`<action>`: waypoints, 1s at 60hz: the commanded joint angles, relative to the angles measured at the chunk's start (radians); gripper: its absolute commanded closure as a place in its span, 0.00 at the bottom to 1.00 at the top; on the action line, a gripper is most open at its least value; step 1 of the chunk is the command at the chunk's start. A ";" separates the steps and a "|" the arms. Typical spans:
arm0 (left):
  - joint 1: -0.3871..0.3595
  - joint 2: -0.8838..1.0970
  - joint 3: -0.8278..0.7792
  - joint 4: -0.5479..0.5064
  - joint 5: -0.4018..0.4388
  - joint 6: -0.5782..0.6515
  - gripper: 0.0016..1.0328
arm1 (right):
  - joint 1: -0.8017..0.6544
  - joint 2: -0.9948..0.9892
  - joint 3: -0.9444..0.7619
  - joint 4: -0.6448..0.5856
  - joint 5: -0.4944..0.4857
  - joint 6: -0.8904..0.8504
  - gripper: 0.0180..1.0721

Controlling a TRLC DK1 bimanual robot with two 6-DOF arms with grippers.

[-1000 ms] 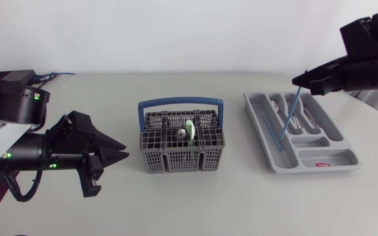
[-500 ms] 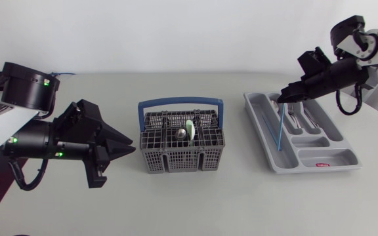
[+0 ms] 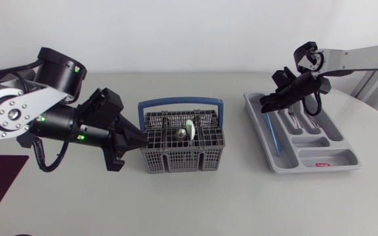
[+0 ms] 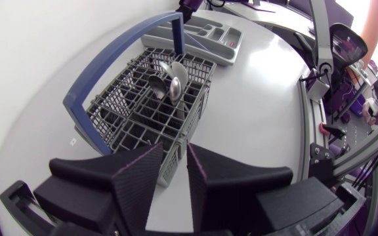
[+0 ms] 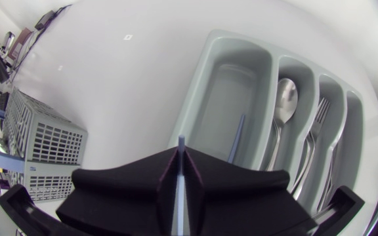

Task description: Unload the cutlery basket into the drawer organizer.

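While the right gripper [image 3: 266, 103], lowered over the one organizer [image 3: 336, 157], pinches a blue utensil [image 5: 180, 176], the left gripper [image 3: 139, 138] gapes, fingers parted, at the single basket's [image 3: 182, 160] left.

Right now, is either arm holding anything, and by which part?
The right end effector grips a thin blue stick near one end; the left end effector holds nothing.

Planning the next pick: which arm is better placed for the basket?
Left: the left gripper is open beside the basket; the right gripper is over the tray, shut on a blue stick.
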 commanded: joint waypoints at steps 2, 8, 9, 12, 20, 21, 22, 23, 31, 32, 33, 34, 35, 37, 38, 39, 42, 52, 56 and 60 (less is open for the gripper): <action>-0.014 0.028 0.067 -0.024 -0.002 -0.032 0.57 | 0.011 0.050 0.043 -0.017 0.016 0.023 0.67; -0.024 0.047 0.098 -0.041 -0.002 -0.042 0.57 | 0.010 0.072 0.083 -0.027 0.022 0.034 0.34; -0.025 0.050 0.101 -0.041 -0.002 -0.043 0.57 | 0.010 0.073 0.088 -0.027 0.022 0.034 0.28; -0.031 0.058 0.104 -0.039 -0.001 -0.043 0.57 | 0.008 0.070 0.092 -0.027 0.023 0.034 0.14; -0.042 0.088 0.113 -0.039 0.002 -0.043 0.57 | -0.002 -0.002 0.040 0.001 -0.006 0.026 0.07; -0.043 0.088 0.113 -0.039 0.004 -0.043 0.57 | -0.004 -0.016 0.023 0.013 -0.010 0.023 0.07; -0.047 0.090 0.113 -0.039 0.007 -0.040 0.57 | -0.004 -0.026 0.011 0.021 -0.015 0.023 0.07; -0.047 0.091 0.112 -0.036 0.010 -0.040 0.57 | -0.004 -0.043 -0.007 0.033 -0.017 0.015 0.07; -0.062 0.128 0.127 -0.032 0.036 -0.006 0.57 | -0.005 -0.164 -0.164 0.104 -0.047 -0.029 0.07; -0.063 0.130 0.127 -0.030 0.036 -0.002 0.57 | -0.005 -0.191 -0.196 0.121 -0.055 -0.041 0.07; -0.063 0.136 0.124 -0.015 0.036 0.009 0.57 | -0.005 -0.212 -0.224 0.136 -0.064 -0.054 0.07; -0.065 0.140 0.123 -0.003 0.036 0.011 0.57 | -0.005 -0.237 -0.259 0.157 -0.076 -0.066 0.07; -0.065 0.143 0.121 0.005 0.037 0.014 0.57 | -0.005 -0.258 -0.288 0.179 -0.081 -0.077 0.07; -0.066 0.160 0.126 0.014 0.039 0.021 0.57 | -0.005 -0.289 -0.333 0.211 -0.081 -0.087 0.07; -0.066 0.173 0.130 0.016 0.041 0.026 0.57 | -0.005 -0.307 -0.363 0.230 -0.084 -0.098 0.07; -0.066 0.183 0.135 0.016 0.041 0.030 0.57 | -0.005 -0.321 -0.388 0.243 -0.089 -0.109 0.07; -0.066 0.220 0.155 0.016 0.042 0.044 0.57 | -0.007 -0.359 -0.460 0.286 -0.118 -0.147 0.07; -0.066 0.291 0.207 0.014 0.068 0.090 0.57 | -0.007 -0.422 -0.632 0.421 -0.158 -0.230 0.07; -0.074 0.305 0.231 0.007 0.070 0.101 0.57 | -0.010 -0.433 -0.669 0.438 -0.175 -0.268 0.07; -0.080 0.309 0.253 -0.012 0.074 0.126 0.57 | -0.012 -0.447 -0.701 0.447 -0.196 -0.298 0.07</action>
